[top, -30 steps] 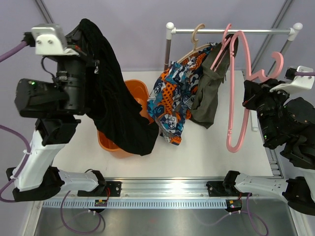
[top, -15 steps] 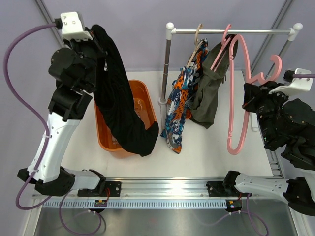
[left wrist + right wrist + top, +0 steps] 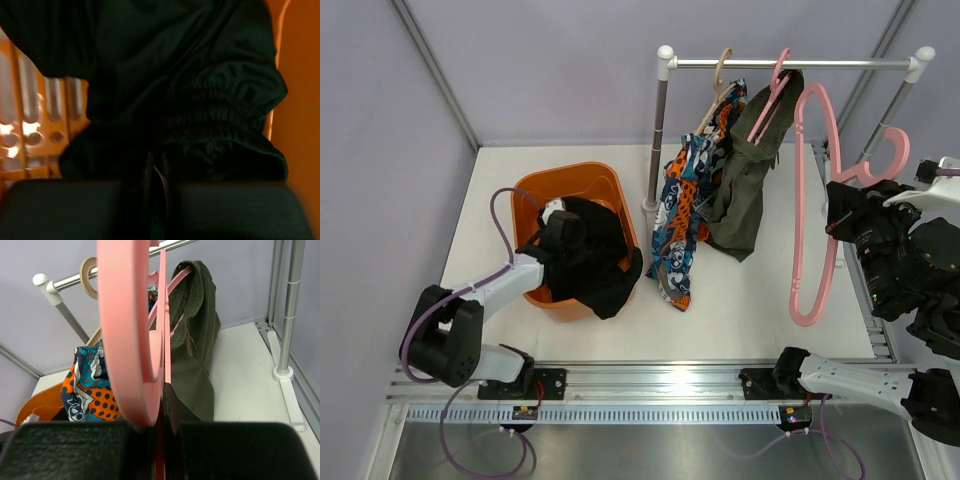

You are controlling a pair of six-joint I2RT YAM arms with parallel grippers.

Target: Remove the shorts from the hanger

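While the black shorts (image 3: 605, 270) lie bunched in the orange tub (image 3: 535, 195), the left gripper (image 3: 156, 175) pinches them tight; the right gripper (image 3: 161, 440) clamps the pink hanger (image 3: 122, 315); patterned shorts (image 3: 685, 200) and olive shorts (image 3: 745, 190) hang on the rail (image 3: 840, 63).

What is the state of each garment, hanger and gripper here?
black shorts: off the hanger, lying in the orange basket, partly over its rim.
patterned shorts: hanging on the wooden hanger on the rail.
olive shorts: hanging on a pink hanger on the rail.
empty hanger: off the rail, held by right gripper.
left gripper: shut on black shorts.
right gripper: shut on empty hanger.
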